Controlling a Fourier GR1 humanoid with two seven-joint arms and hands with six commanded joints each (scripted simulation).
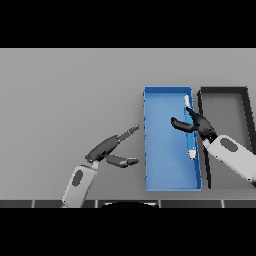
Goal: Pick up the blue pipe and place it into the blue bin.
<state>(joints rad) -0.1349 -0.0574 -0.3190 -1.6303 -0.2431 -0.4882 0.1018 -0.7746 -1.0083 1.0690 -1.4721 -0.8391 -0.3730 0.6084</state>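
Blue pipe inside blue bin, along its right wall; right hand over it, fingers loosely spread, grip unclear. Left hand open, idle on table. Only release and withdrawal remain.

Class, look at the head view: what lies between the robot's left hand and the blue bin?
Nothing: in the head view, only bare grey table separates the left hand from the blue bin.

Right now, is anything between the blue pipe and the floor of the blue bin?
Nothing visible. The blue pipe is already over the blue bin, along its right wall, with the right hand at it. The bin holds nothing else.
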